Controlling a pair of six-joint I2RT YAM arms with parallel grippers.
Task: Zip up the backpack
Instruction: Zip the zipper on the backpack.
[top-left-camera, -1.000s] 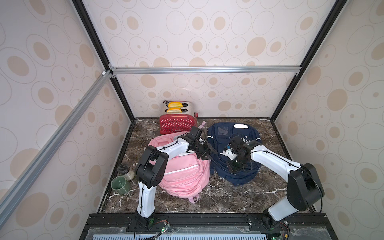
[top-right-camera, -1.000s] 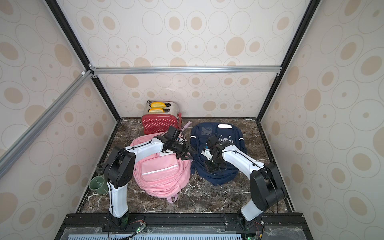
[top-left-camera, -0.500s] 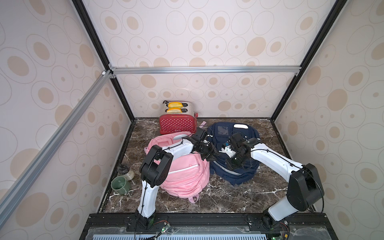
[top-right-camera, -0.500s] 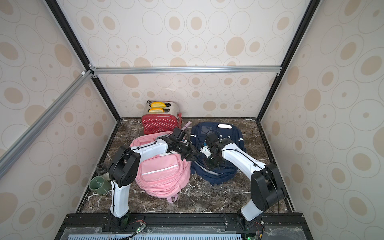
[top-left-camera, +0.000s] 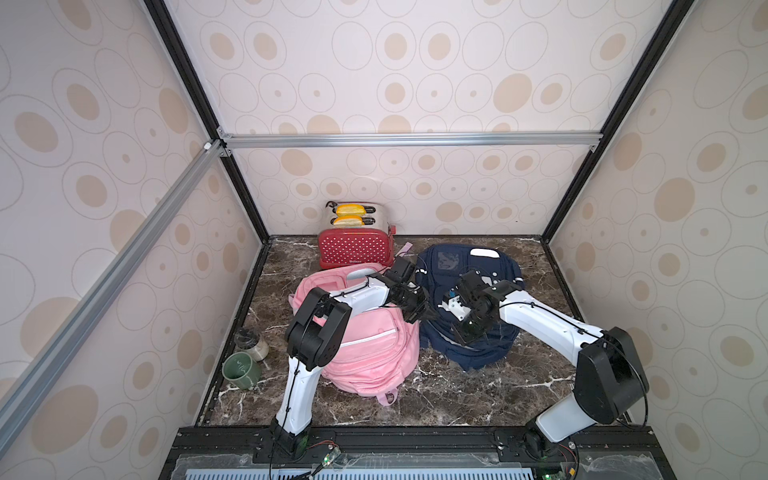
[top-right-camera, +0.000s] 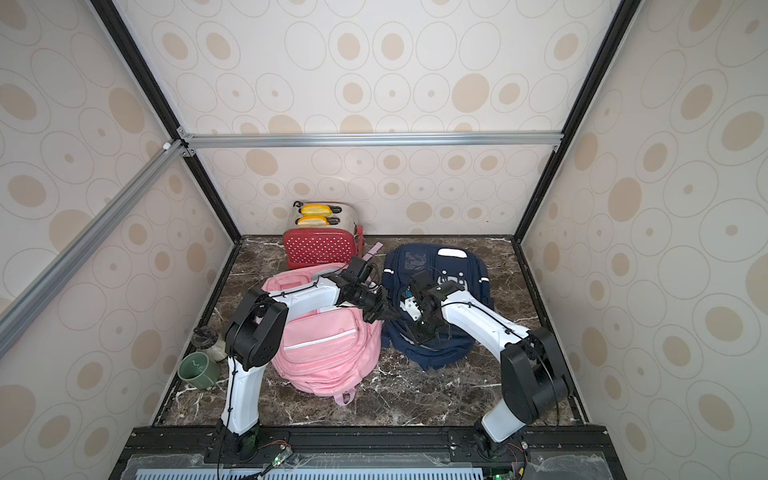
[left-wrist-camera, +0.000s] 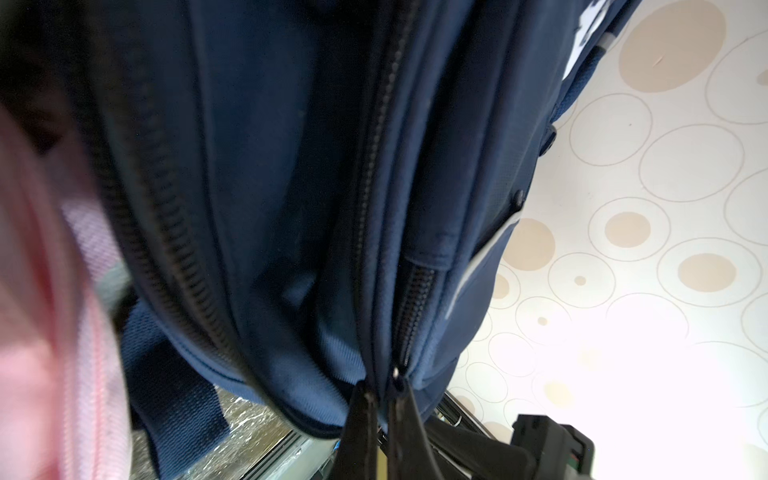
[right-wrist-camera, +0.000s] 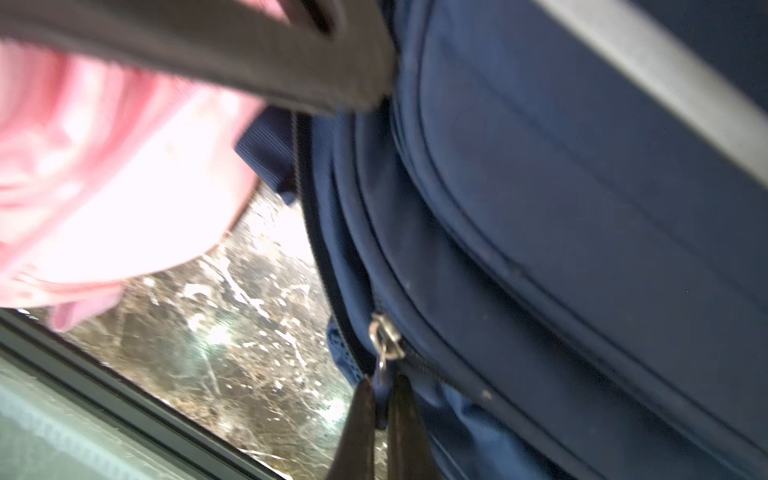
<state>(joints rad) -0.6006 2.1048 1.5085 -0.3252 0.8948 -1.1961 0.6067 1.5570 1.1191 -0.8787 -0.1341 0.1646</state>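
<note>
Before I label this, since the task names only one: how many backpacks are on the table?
2. The pink backpack lies on the robot's left, the navy backpack beside it on the right. None looks hidden.

A navy backpack (top-left-camera: 478, 353) lies on the marble tabletop (top-left-camera: 449, 399), just beside a pink backpack (top-left-camera: 365, 353). The left hand (top-left-camera: 422, 312) meets its edge next to the pink one; the right hand (top-left-camera: 463, 333) rests on its front. A red toaster (top-left-camera: 355, 251) stands behind.

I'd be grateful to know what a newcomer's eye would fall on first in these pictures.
The navy backpack at centre draws the eye: the right gripper is shut on its zipper pull, and the left gripper pinches its edge. A pink backpack lies beside it, and a red dotted toaster stands at the back.
</note>
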